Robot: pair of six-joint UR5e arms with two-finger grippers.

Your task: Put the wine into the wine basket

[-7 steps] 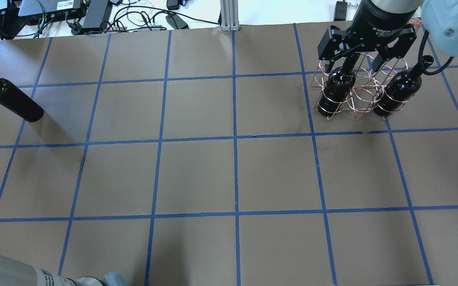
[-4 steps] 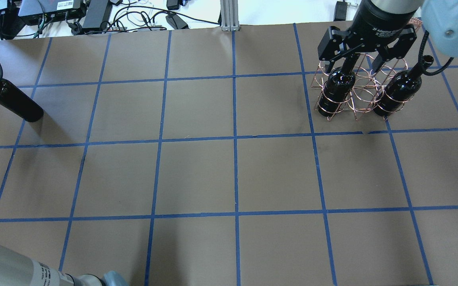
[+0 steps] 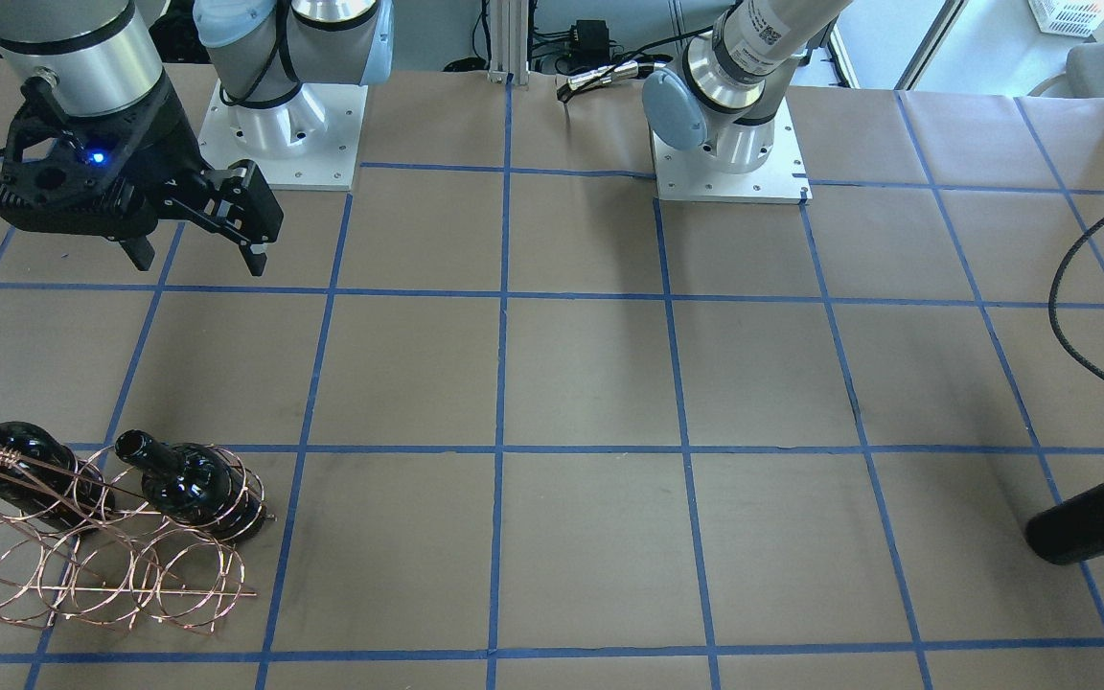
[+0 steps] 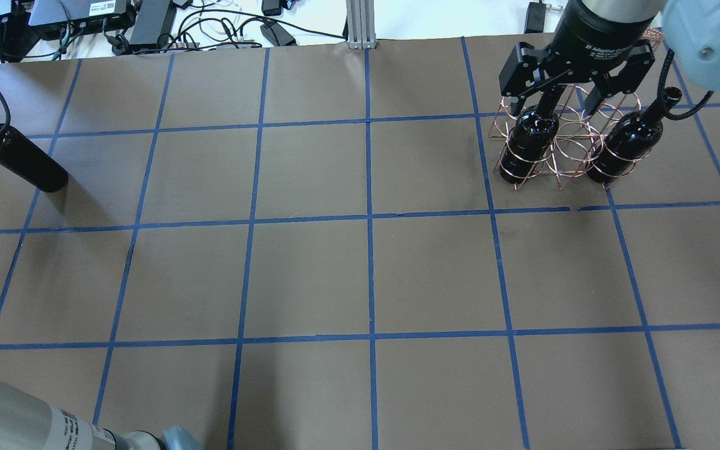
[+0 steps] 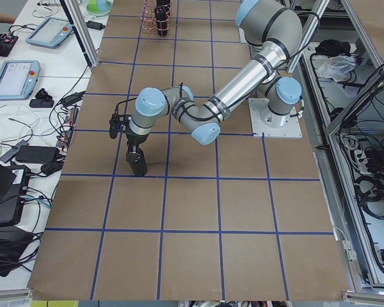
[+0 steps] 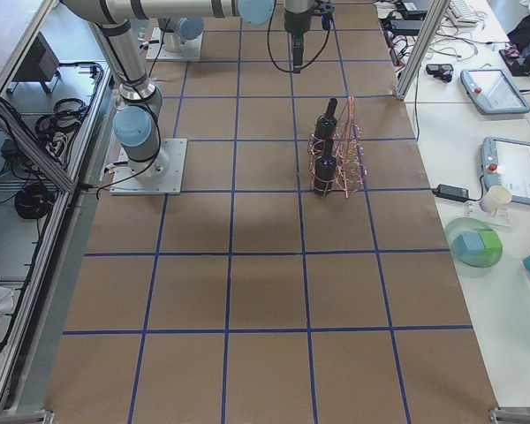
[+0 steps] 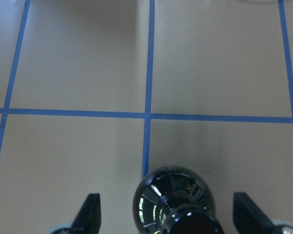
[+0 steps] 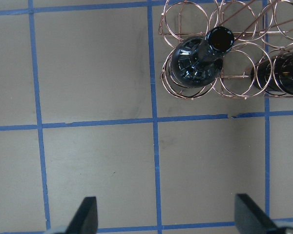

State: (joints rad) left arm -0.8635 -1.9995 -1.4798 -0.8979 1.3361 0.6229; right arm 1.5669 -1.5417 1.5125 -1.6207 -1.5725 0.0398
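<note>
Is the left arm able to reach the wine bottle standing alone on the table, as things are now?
Probably yes. The left hand hangs directly over that wine bottle, open, with its fingers on either side of the neck, and nothing stands between them.

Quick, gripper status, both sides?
Left gripper: open, fingers either side of the standing bottle, not gripping it.
Right gripper: open, holding nothing.

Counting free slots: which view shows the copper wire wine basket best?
Exterior front-facing: the copper wire wine basket shows nearly whole, unobstructed. Overhead, the right gripper overlaps it; right wrist crops it; side views make it tiny.
</note>
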